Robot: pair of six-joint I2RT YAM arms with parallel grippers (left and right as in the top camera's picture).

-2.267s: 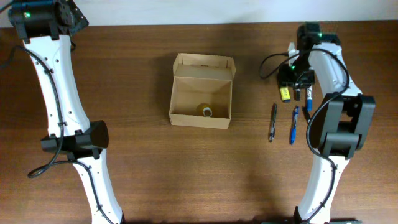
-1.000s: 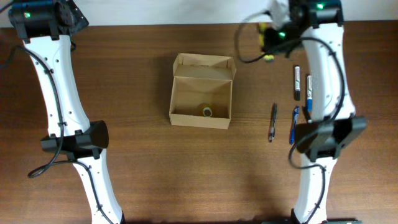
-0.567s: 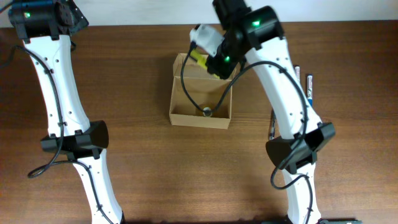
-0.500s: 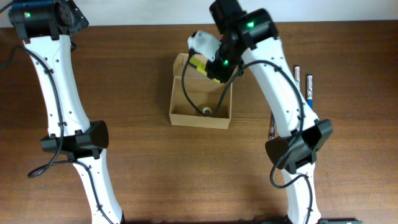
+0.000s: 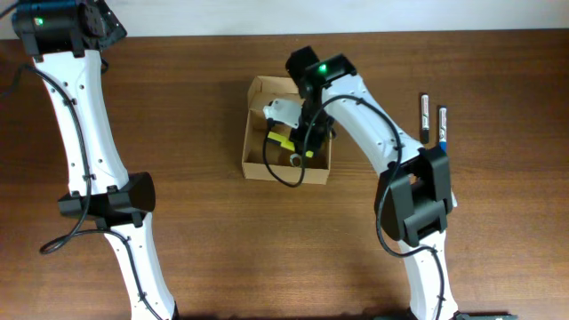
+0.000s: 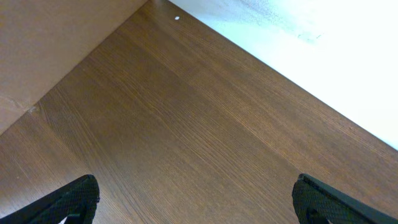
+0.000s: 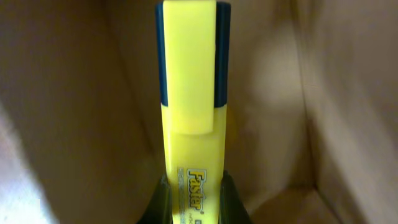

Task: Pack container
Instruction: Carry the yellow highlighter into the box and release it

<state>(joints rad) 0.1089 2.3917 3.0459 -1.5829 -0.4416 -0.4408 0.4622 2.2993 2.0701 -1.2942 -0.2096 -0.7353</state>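
The container (image 5: 255, 160) is a tan cardboard box, open, its flap lid folded back at the far side. My right gripper (image 5: 298, 142) is down inside it, shut on a yellow highlighter (image 5: 283, 141). In the right wrist view the yellow highlighter (image 7: 189, 106) stands between my fingers (image 7: 193, 202), with the box's cardboard walls (image 7: 348, 106) all round. A small yellowish roll (image 5: 294, 160) lies on the box floor. My left gripper (image 6: 196, 199) is open over bare table at the far left, out of the overhead view.
Two markers (image 5: 425, 112) (image 5: 441, 121) lie side by side on the table to the right of the box. My right arm (image 5: 373, 124) reaches across from the right. My left arm (image 5: 76, 107) stands along the left side.
My right gripper lifted the yellow highlighter from the group of pens at the right, carried it left over the box and lowered it inside. The left arm has not moved.
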